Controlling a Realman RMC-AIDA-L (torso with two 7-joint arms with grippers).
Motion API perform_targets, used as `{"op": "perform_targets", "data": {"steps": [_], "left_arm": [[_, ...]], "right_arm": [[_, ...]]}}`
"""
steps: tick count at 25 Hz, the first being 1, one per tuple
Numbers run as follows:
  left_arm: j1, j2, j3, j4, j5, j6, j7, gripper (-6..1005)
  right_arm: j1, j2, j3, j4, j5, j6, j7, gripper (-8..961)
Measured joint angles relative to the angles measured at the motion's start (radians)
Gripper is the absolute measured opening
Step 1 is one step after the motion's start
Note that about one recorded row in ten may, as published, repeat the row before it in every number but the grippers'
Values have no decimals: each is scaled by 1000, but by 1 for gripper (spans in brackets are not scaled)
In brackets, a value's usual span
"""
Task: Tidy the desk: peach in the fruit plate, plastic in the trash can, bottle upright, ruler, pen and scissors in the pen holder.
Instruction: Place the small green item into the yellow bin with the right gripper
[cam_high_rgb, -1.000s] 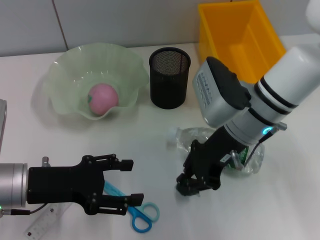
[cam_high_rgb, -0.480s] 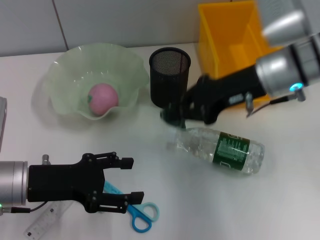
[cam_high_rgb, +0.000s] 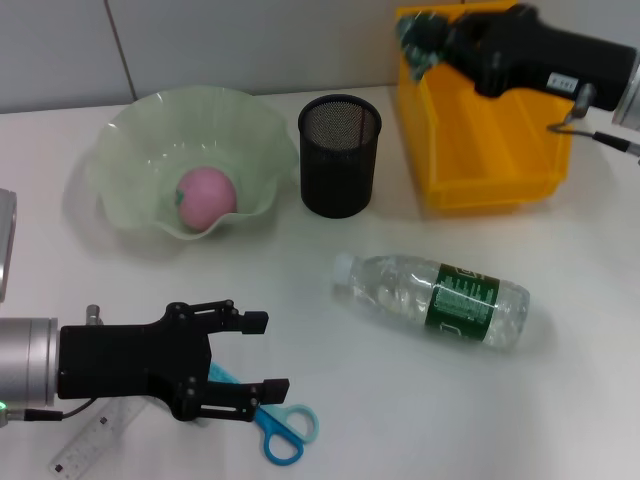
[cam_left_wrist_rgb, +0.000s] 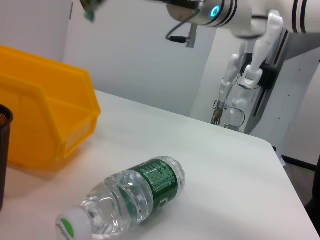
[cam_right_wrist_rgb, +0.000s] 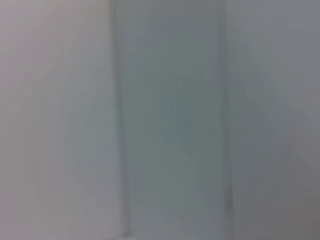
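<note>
Your right gripper pinched the crumpled plastic over the yellow bin's back corner. Your left gripper's fingers were spread above the blue-handled scissors. The clear, ribbed bottle lay sideways on the white surface.

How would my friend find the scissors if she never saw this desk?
Start at the big wavy green bowl and come straight toward the near edge of the white desk. The scissors lie flat there, partly under the left gripper. They alone have blue loop handles.
</note>
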Motion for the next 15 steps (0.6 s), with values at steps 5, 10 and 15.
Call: {"op": "perform_targets", "data": {"steps": [5, 10, 15], "left_arm": [[-5, 0, 0, -2, 0, -2, 1, 860], [-5, 0, 0, -3, -1, -2, 1, 860], [-6, 0, 0, -3, -2, -4, 2, 860]], "right_arm": [[-10, 3, 3, 151, 211, 202, -206, 30], [15, 4, -2, 254, 313, 342, -451, 32], [34, 5, -1, 336, 457, 411, -614, 33]]}}
